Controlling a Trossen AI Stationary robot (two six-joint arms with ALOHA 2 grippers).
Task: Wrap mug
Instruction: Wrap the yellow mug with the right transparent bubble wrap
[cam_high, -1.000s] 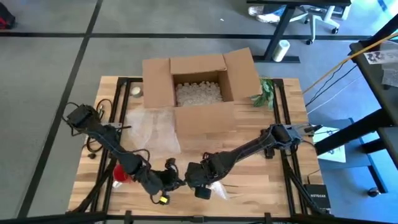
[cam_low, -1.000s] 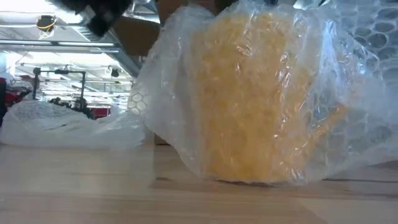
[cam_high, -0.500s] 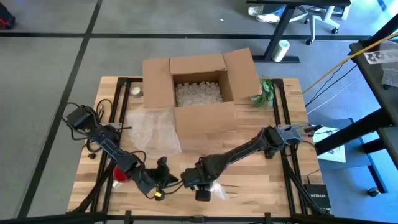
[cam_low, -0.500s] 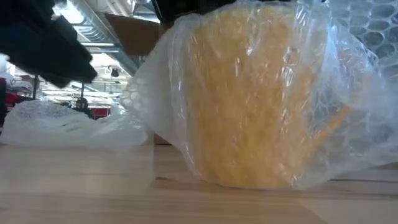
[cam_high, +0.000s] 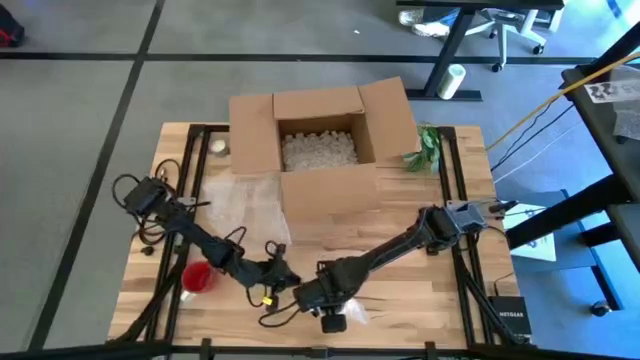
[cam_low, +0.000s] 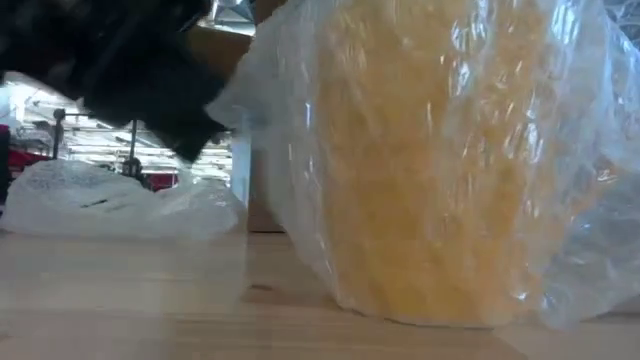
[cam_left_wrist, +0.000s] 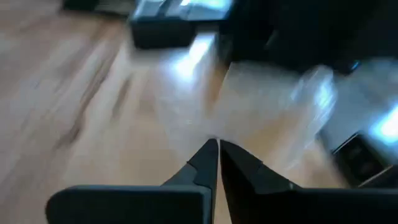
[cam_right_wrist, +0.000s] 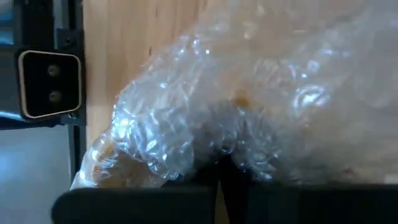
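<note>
Right claw: the right claw (cam_high: 322, 303) sits at the near edge of the tabletop (cam_high: 400, 250), near its middle, clenched on the bubble wrap (cam_right_wrist: 249, 106) that covers the mug; in the right wrist view the wrap bunches right where the two dark fingers (cam_right_wrist: 233, 177) meet.
Left claw: the left claw (cam_high: 285, 280) lies just left of the right one, its fingers (cam_left_wrist: 208, 163) pressed together with no gap and a pale fold of wrap close in front of the tips; whether any wrap is pinched between them cannot be told.
Mug: the yellow mug (cam_low: 430, 160) stands upright on the wood at the near edge, fully swathed in clear bubble wrap, filling most of the low view.
Loose wrap: a second sheet of bubble wrap (cam_high: 245, 205) lies flat on the left half of the tabletop, just in front of the box.
Box: an open cardboard box (cam_high: 320, 140) at the far side, with white packing peanuts (cam_high: 318, 150) inside.
Other things: a red object (cam_high: 196, 277) near the left arm, and a green sprig (cam_high: 425, 148) to the right of the box.
</note>
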